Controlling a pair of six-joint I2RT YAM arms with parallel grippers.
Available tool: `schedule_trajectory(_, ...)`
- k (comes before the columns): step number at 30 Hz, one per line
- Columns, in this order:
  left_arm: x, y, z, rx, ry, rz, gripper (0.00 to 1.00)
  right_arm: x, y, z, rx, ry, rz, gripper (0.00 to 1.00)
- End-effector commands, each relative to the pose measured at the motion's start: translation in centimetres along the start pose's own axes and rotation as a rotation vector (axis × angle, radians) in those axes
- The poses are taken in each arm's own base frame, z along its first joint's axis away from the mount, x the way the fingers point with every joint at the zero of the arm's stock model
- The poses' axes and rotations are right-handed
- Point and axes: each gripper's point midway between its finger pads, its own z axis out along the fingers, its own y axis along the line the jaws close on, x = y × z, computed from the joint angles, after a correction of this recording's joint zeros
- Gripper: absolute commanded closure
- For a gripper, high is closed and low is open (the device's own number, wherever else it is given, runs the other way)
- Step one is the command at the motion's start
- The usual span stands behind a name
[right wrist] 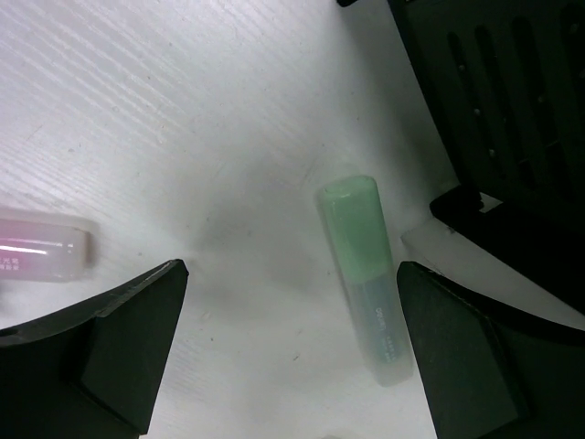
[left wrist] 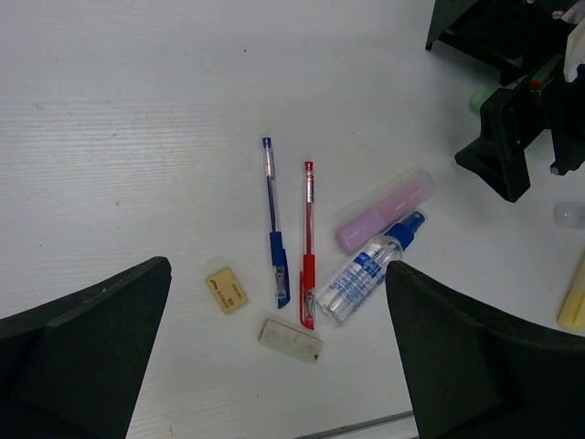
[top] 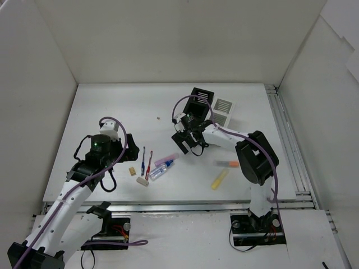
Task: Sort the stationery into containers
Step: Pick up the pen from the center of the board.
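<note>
Stationery's all lying flat on the white table (top: 112,106); left gripper (left wrist: 279,263) spread wide above it, holding nothing; blocky beige eraser (left wrist: 226,290), white eraser (left wrist: 290,337), then slim blue pen (left wrist: 273,222) and red pen (left wrist: 308,245) parallel, tips toward the near edge; pink marker (left wrist: 382,210) and clear blue-capped tube (left wrist: 368,267) slant up-right; right gripper (right wrist: 292,266) spread over a frosted green marker (right wrist: 363,274) beside the slotted black box (top: 201,101).

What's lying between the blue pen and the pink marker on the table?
The red pen lies between the blue pen and the pink marker, running alongside the blue pen. The left wrist view shows this most clearly.
</note>
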Motion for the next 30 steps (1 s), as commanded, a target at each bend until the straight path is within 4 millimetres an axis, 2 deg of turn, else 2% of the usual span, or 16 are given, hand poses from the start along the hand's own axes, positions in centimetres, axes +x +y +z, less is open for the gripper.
schedule_trajectory(1, -1.7, -0.2, -0.2, 0.002, -0.069, 0.015, 0.0, -0.5, -0.7, 1.1, -0.013, 0.004, 0.074, 0.03)
schedule_trajectory(3, -1.7, -0.2, -0.2, 0.001, -0.066, 0.014, 0.0, -0.3, -0.8, 1.4, -0.012, 0.011, 0.077, 0.03)
schedule_trajectory(6, -1.8, -0.2, -0.1, 0.0, -0.064, 0.017, 0.0, 0.3, 0.6, 1.5, -0.077, 0.019, 0.057, 0.03)
schedule_trajectory(13, -1.9, -0.4, -0.2, 0.002, -0.065, 0.026, 0.0, 1.6, 3.1, -0.3, -0.023, 0.017, 0.004, 0.12)
schedule_trajectory(19, -1.6, -0.6, -0.3, 0.015, -0.069, 0.032, 0.0, 2.9, 2.3, -0.6, 0.073, 0.036, 0.079, 0.12)
schedule_trajectory(25, -1.4, -0.9, -0.4, 0.025, -0.067, 0.043, 0.0, 2.8, 0.2, -1.7, 0.164, 0.041, 0.148, 0.06)
schedule_trajectory(26, -1.3, -0.9, -0.4, 0.023, -0.067, 0.041, 0.0, 3.3, -0.3, -1.9, 0.179, 0.061, 0.15, 0.06)
schedule_trajectory(30, -1.3, -1.0, -0.5, 0.025, -0.071, 0.047, 0.0, 2.9, 0.0, -2.8, 0.145, 0.046, 0.118, 0.05)
